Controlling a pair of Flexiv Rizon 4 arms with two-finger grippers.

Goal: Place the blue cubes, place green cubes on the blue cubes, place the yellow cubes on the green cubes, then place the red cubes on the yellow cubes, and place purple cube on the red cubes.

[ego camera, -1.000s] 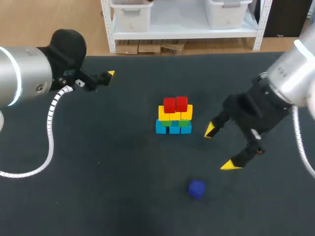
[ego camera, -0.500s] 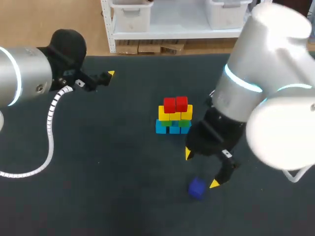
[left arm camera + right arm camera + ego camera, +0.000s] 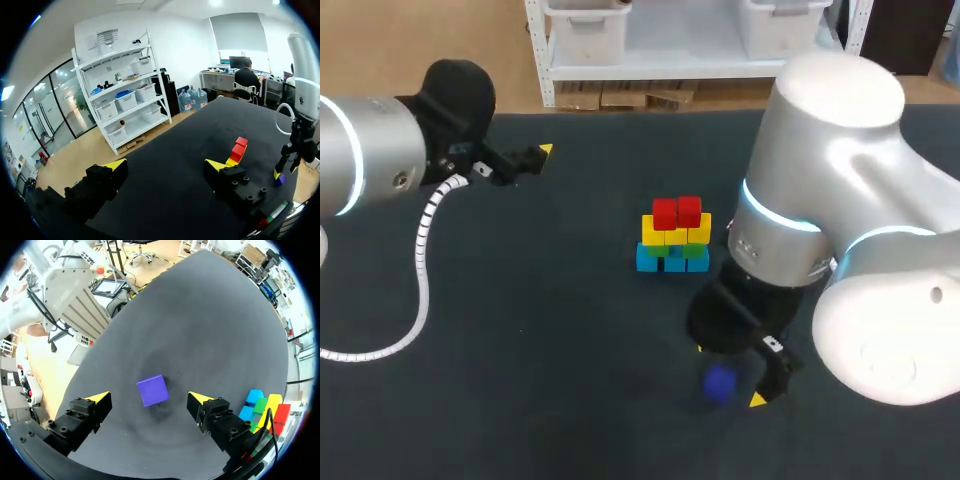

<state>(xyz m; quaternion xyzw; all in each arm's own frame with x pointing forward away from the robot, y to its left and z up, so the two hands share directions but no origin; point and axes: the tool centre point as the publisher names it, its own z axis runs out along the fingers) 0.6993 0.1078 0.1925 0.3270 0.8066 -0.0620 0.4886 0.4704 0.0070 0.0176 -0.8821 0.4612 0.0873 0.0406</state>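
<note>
A stack of cubes [image 3: 674, 240] stands mid-table: blue cubes [image 3: 650, 260] at the base, green above, then yellow cubes [image 3: 672, 232], with two red cubes [image 3: 677, 212] on top. The purple cube [image 3: 720, 384] lies alone on the mat nearer the front edge. My right gripper [image 3: 728, 376] hangs open right over it; in the right wrist view the purple cube [image 3: 153, 390] sits between and just ahead of the spread yellow tips [image 3: 150, 397], untouched. My left gripper [image 3: 165, 164] is open and empty, out at the far left [image 3: 542, 152], with the stack [image 3: 238, 151] ahead of it.
The dark table mat [image 3: 520, 380] spreads around the stack. My right arm's bulky elbow [image 3: 840, 220] looms over the table's right half, close beside the stack. The table's far edge [image 3: 650, 112] runs behind the left gripper.
My right arm has swung in from the right and forward, bringing its open gripper down over the purple cube. The left arm and the stack have stayed put.
</note>
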